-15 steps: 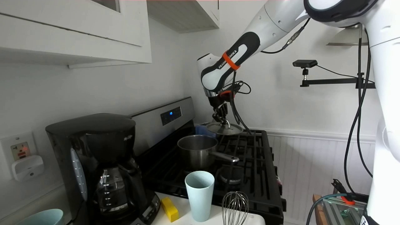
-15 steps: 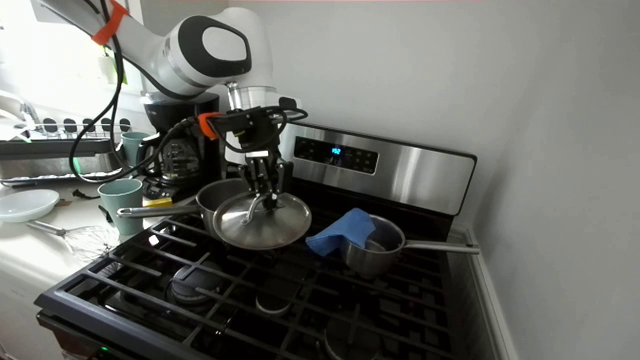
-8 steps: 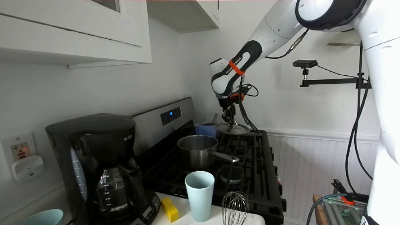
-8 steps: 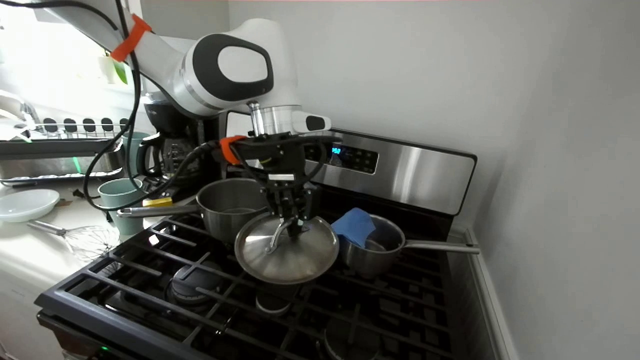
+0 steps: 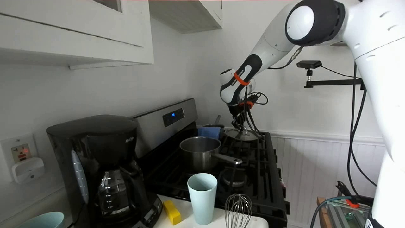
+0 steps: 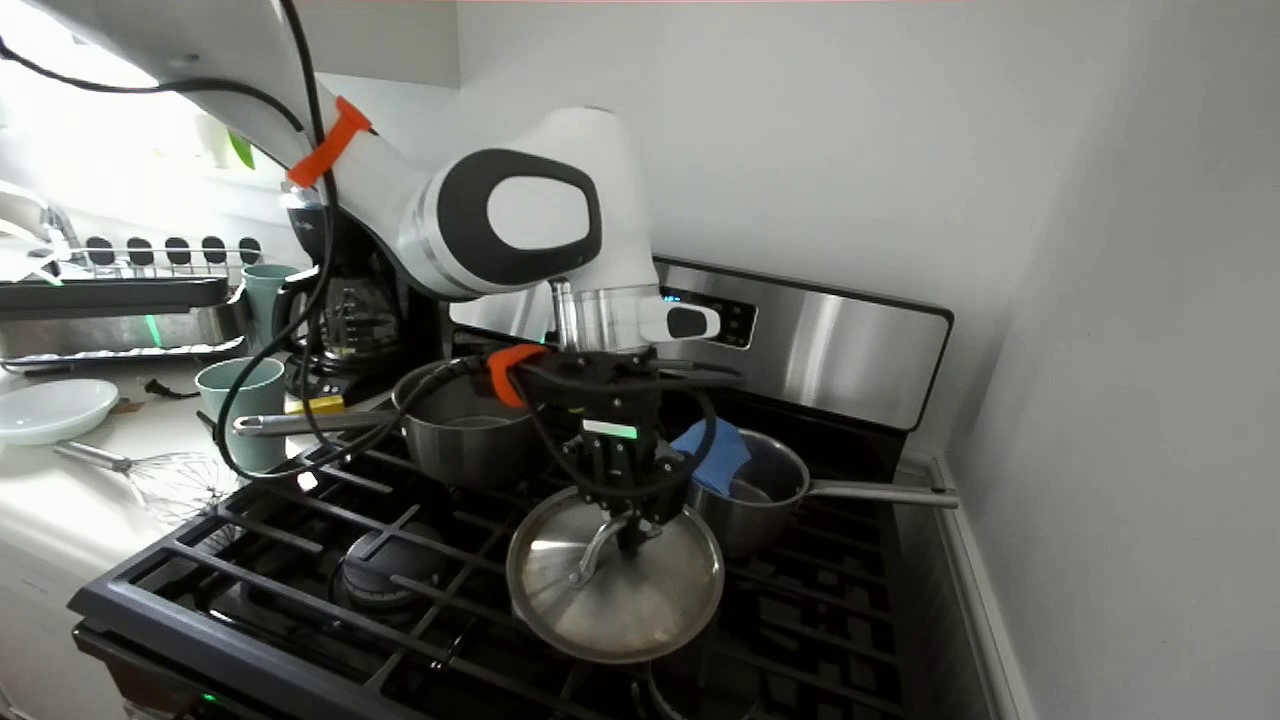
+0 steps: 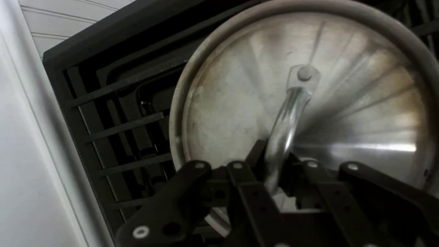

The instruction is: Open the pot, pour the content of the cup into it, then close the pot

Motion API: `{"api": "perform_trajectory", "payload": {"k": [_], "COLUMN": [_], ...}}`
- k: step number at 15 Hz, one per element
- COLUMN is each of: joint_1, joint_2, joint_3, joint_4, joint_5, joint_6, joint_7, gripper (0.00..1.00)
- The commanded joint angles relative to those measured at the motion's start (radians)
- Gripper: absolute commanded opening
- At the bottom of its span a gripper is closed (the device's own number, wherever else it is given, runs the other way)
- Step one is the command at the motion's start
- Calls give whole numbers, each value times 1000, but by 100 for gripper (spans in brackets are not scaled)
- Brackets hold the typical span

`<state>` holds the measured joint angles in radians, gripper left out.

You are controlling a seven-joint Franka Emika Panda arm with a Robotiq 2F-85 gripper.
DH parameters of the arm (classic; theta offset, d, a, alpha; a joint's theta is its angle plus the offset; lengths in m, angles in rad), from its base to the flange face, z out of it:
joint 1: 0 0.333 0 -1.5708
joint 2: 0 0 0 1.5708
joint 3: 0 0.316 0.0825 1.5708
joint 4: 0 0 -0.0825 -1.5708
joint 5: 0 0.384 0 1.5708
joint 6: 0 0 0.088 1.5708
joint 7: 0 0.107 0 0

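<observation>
Lid [image 6: 650, 600] and hand [image 7: 276, 161] are standing lower and farther from the pot [image 5: 200, 158] than a second ago, with the hand clenching the lid's handle [image 7: 284, 130] over the stove [image 6: 240, 655]. Open there, the pot is sitting well apart from the hand, and the cup [image 5: 202, 202] is standing farther off on the surface [image 6: 50, 520].
</observation>
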<state>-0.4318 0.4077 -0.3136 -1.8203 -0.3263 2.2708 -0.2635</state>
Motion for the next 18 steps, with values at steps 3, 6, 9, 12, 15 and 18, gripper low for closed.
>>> {"api": "perform_trajectory", "payload": {"k": [3,6,9,12,15,18], "joint_1": [-14,-20,-25,-33,-37,-39], "joint_2": [151,204,247,276,302,320], "joint_3": [-3,-8,-18,-18,-13,-11], "joint_4": [154,209,251,280,298,314], "joint_5": [26,19,16,25,30,33], "joint_6": [-22,-24,-26,-40,-46,-57], "joint_7": [10,21,34,35,45,43], "gripper": [2,2,2,2,2,2]}}
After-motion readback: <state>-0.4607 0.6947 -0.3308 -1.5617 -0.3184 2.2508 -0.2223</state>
